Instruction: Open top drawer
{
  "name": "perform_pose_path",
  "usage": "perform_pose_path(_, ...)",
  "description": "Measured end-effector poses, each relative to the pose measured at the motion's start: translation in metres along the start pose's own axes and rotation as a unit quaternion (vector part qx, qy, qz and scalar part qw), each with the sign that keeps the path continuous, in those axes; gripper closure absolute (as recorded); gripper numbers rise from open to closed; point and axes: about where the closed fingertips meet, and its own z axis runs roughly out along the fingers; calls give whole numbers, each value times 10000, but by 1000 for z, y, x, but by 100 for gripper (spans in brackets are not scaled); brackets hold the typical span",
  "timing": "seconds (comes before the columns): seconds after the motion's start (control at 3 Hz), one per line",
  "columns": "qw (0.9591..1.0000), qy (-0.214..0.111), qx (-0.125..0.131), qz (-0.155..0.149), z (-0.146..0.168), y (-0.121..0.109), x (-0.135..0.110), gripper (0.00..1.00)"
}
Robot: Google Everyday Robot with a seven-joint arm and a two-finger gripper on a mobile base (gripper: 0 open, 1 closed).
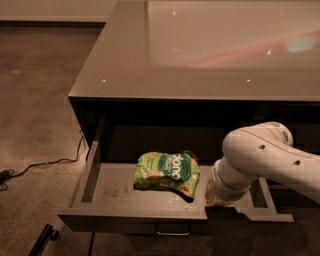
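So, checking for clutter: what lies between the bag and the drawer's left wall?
Nothing: the camera view shows bare grey floor of the top drawer there. The end effector is right of the bag, at the drawer's front edge.

**Dim room, glossy worktop**

Brown floor [35,100] runs back to a pale wall [50,9]. The grey worktop [150,65] mirrors small light spots and a pinkish streak. A black cable [45,165] trails at left. The claw [219,205] sits low, below the worktop's front edge, right of centre.
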Motion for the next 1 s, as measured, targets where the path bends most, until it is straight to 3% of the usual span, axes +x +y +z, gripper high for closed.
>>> perform_pose_path(0.33,10000,0,0,0,0,0,0,12)
perform_pose_path(0.67,10000,0,0,0,0,0,0,0)
perform_pose_path(1.0,10000,0,0,0,0,0,0,0)
